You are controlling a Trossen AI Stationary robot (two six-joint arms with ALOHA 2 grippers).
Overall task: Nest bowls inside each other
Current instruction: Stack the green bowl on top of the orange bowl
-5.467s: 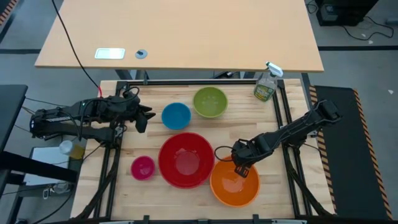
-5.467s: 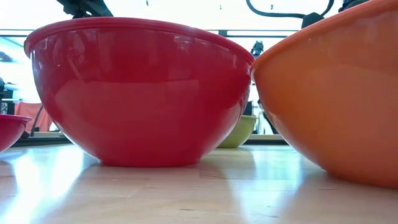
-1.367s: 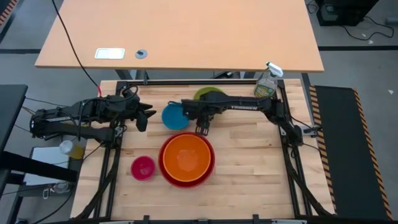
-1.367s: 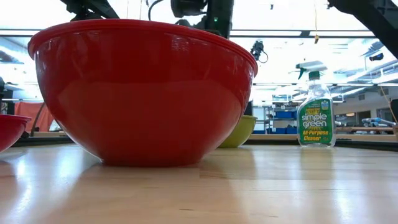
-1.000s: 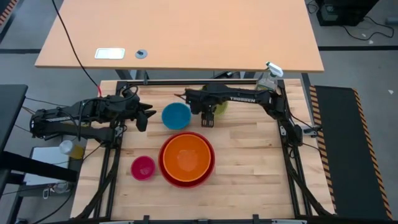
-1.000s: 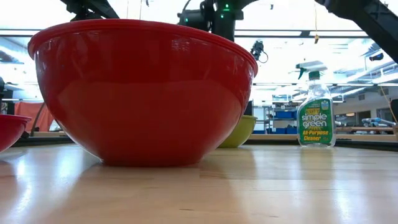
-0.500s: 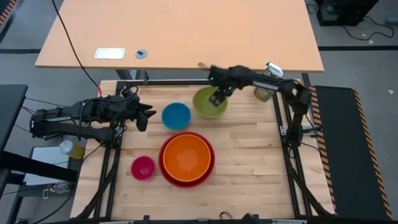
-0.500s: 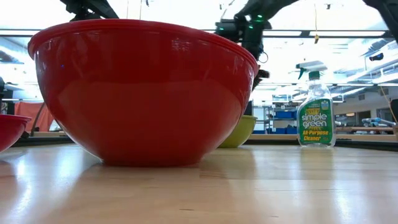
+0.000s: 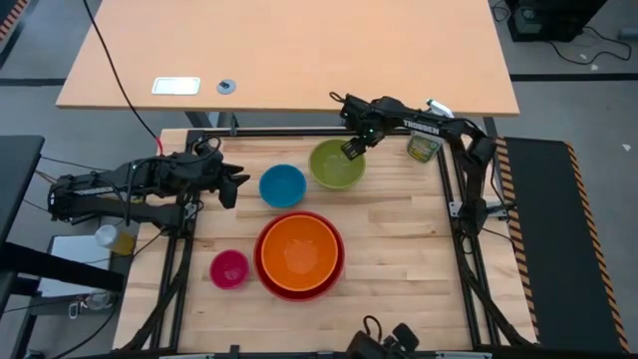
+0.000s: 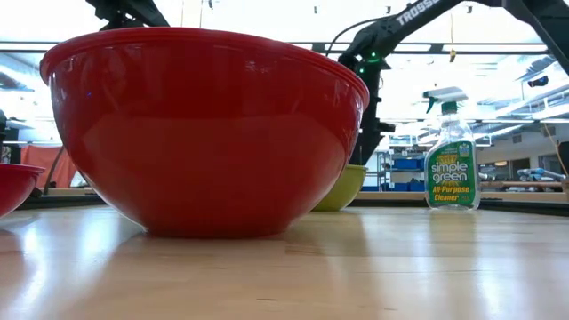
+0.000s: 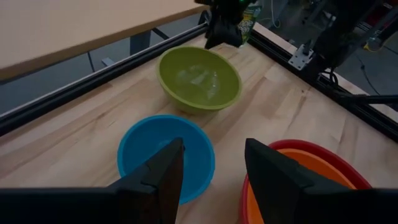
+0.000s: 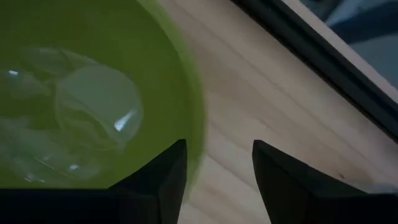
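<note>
The orange bowl [image 9: 299,249] sits nested in the red bowl [image 9: 267,274] near the table's middle front. The pink bowl [image 9: 229,268] stands on the table to their left. The blue bowl [image 9: 282,185] and the lime green bowl [image 9: 334,168] stand farther back. My right gripper [image 9: 352,150] points down, open, over the green bowl's far right rim [image 12: 198,124], one finger over the inside and one over the outside. My left gripper [image 9: 234,184] waits open at the table's left, pointing at the blue bowl [image 11: 165,152].
A clear spray bottle [image 9: 426,140] stands at the table's far right corner, close to the right arm. Black frame rails [image 9: 454,199] run along the table's edges. Bare wood lies to the right of the red bowl [image 10: 204,133].
My right gripper has swung from the table's front right toward its far side, rolling its wrist, and now stands over the green bowl's far right rim. The orange bowl has moved from the table's front right into the red bowl; the other bowls have kept still.
</note>
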